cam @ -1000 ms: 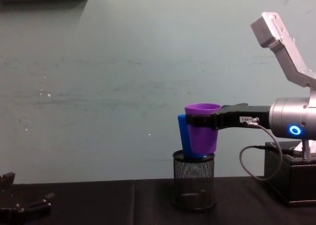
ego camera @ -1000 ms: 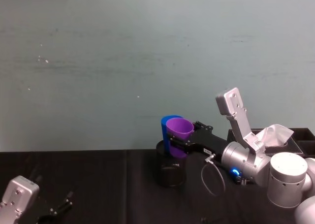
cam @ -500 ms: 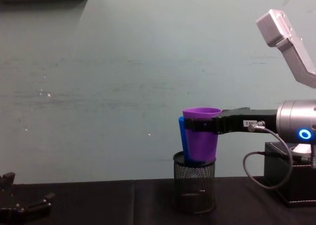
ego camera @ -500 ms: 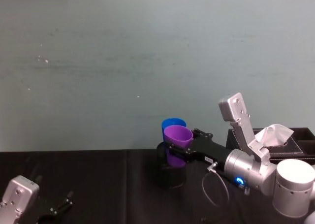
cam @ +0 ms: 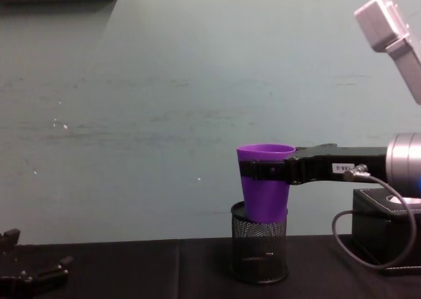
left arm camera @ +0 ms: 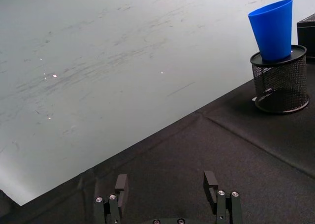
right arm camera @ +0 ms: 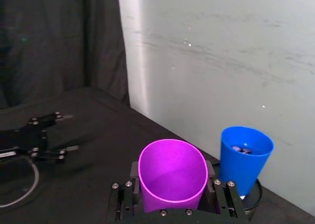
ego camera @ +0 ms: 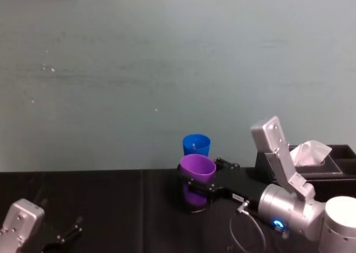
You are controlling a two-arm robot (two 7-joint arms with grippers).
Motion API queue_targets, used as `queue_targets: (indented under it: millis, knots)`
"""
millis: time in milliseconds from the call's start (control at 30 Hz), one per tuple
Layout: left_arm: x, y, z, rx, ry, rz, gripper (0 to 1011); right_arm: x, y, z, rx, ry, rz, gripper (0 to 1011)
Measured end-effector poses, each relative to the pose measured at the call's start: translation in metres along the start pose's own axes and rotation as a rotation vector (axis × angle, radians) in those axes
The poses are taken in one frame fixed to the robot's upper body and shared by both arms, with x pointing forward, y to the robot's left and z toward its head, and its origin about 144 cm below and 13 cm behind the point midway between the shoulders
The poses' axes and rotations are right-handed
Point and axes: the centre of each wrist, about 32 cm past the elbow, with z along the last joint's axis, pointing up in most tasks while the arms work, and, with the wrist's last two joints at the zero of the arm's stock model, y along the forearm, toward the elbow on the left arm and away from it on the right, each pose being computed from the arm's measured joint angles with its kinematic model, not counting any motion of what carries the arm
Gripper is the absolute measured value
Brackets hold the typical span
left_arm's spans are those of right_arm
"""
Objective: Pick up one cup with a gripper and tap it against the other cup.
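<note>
Over the black mesh pen holder [cam: 260, 250], near the middle of the dark surface [ego camera: 111, 208], the right gripper [cam: 260, 171] holds the purple cup [cam: 264, 190] up in the air. Its long black fingers are clamped on the cup just under the rim, one on each side. The cup stands straight with its mouth up. Its bottom is right by the holder's rim.

The blue cup [ego camera: 196, 144] stands on top of the upturned pen holder. The purple cup is just beside it, on the side nearer to us. From the right wrist we see a thin gap between the two cups, so we think they are not touching right now, but they are very close.

The left gripper [left arm camera: 166, 184] is held low above the surface, well apart on the left, with its fingers apart and nothing in them.

We think the tap is done and the purple cup is now drawing back. To do it well, we should move the purple cup gently away from the blue one. We should hold it straight and not bump the blue cup again. The blue cup just stands loose on top of the holder, so a hard push could tip it off. We should also lift the purple cup's bottom clear of the holder's rim, so it does not catch there.
</note>
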Motion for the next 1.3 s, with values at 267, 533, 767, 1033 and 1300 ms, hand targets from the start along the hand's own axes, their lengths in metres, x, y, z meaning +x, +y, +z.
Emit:
queue_targets:
  millis: [267, 533, 767, 1033, 1300]
  knots:
    - [0.000, 0.000, 0.000, 0.000, 0.000, 0.000, 1000, -0.019, -0.021, 0.002, 0.008, -0.002, 0.021, 732]
    - [0.000, 0.000, 0.000, 0.000, 0.000, 0.000, 1000, -0.038, -0.035, 0.001, 0.004, -0.012, 0.039, 732]
    - [0.000, 0.000, 0.000, 0.000, 0.000, 0.000, 1000, -0.047, -0.041, -0.004, -0.007, -0.011, 0.041, 732]
    - [0.000, 0.000, 0.000, 0.000, 0.000, 0.000, 1000, -0.051, -0.044, -0.009, -0.015, -0.016, 0.036, 732]
    - [0.000, 0.000, 0.000, 0.000, 0.000, 0.000, 1000, -0.052, -0.044, -0.010, -0.019, -0.041, 0.032, 732]
